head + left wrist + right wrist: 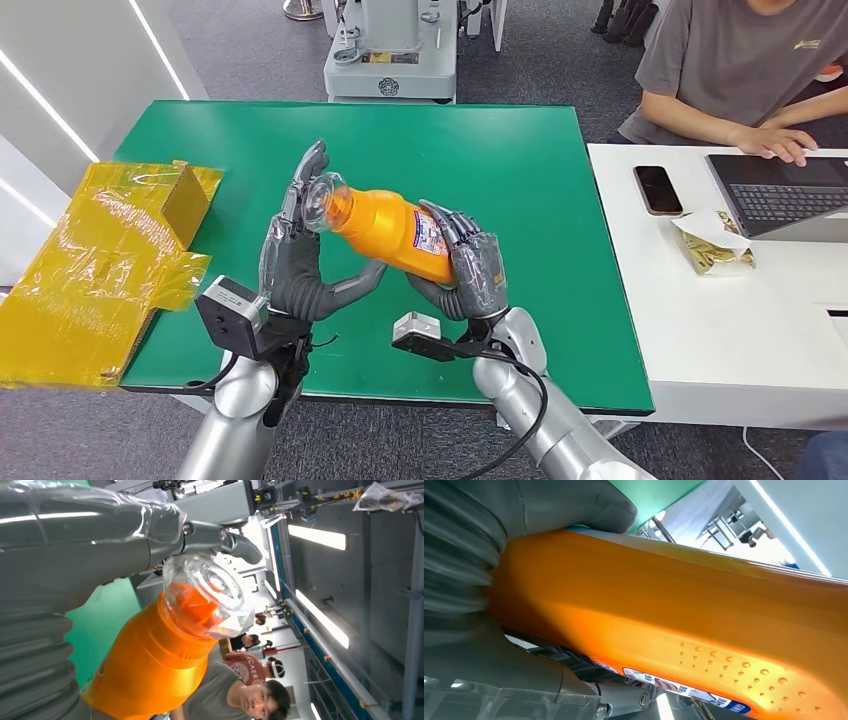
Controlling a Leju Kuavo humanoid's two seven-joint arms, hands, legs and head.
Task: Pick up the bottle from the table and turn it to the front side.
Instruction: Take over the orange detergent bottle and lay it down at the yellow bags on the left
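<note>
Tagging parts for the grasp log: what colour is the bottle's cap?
Clear, see-through plastic; the bottle body is orange. The cap shows best in the left wrist view.

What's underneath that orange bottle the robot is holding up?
The orange bottle is off the green table, tilted between the left hand and right hand. Below it is bare green tabletop and the left thumb. Whatever lies directly under the hands is covered.

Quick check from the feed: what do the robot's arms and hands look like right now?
Both arms are smooth silver tubes. The left hand and right hand are dark grey under glossy clear film, with ribbed grey wrist covers. A boxy silver-and-black camera sits at each wrist, with black cables trailing along the forearms.
</note>
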